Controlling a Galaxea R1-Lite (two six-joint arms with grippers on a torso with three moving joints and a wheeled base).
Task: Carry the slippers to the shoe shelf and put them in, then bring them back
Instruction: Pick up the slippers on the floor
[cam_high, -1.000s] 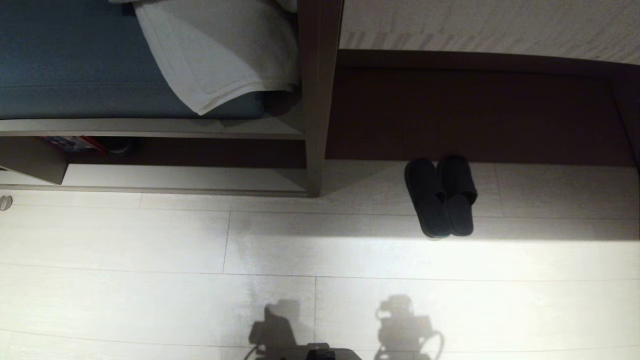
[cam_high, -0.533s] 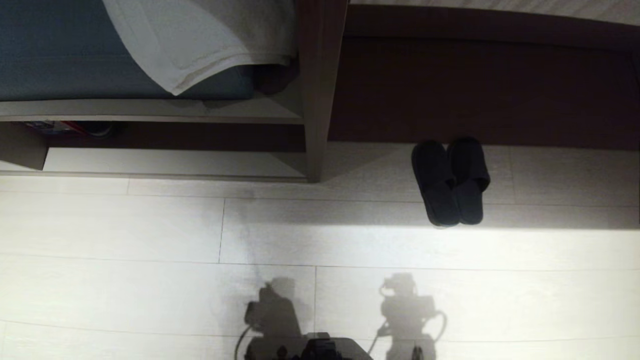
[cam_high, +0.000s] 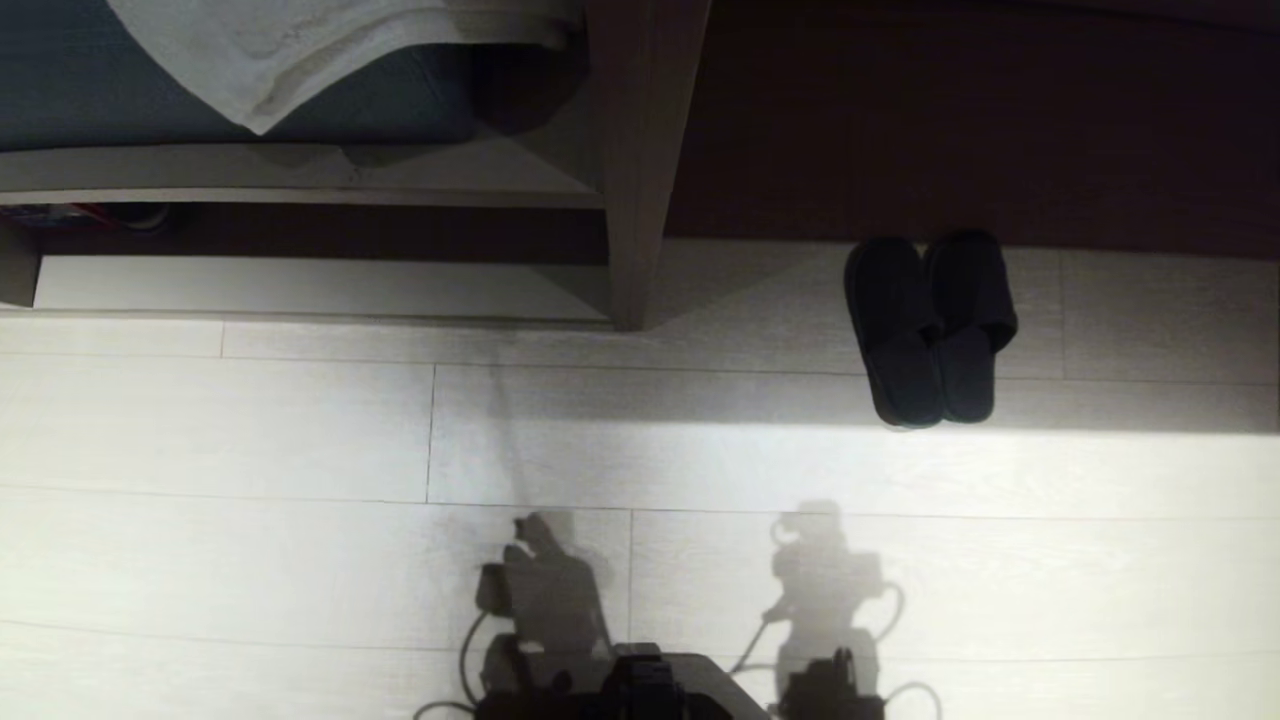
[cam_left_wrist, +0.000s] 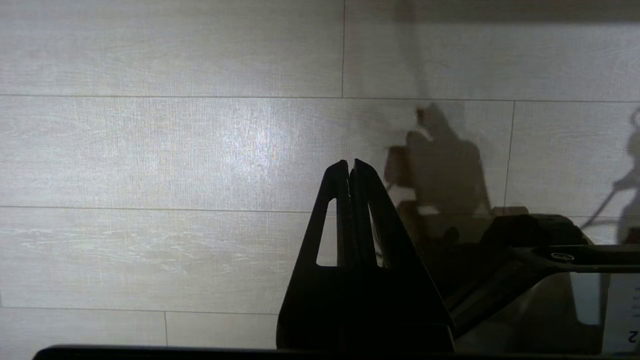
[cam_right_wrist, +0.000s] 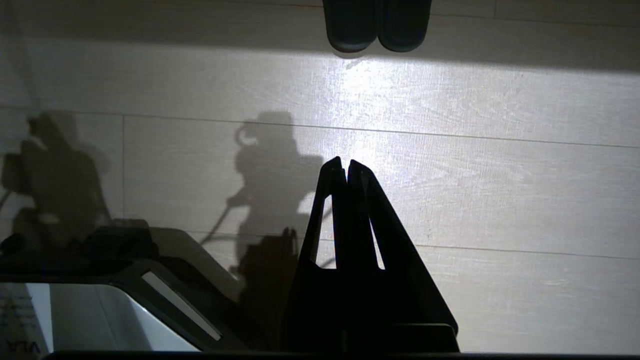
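The slippers, a dark pair, lie side by side on the pale floor at the right, toes against a dark brown panel. Their heel ends also show in the right wrist view, far ahead of my right gripper, which is shut and empty above the floor. My left gripper is also shut and empty over bare floor planks. The shoe shelf, a low pale cubby with a dark back, sits at the left under a bench, well left of the slippers.
A bench with a blue cushion and a white towel tops the shelf. A pale upright panel separates it from the dark brown panel. Something dark and red sits deep in the cubby's left end.
The whole head view has slid upward in the picture, so the camera has tipped down; more of my own body shows at the bottom. Slippers and grippers have not moved.
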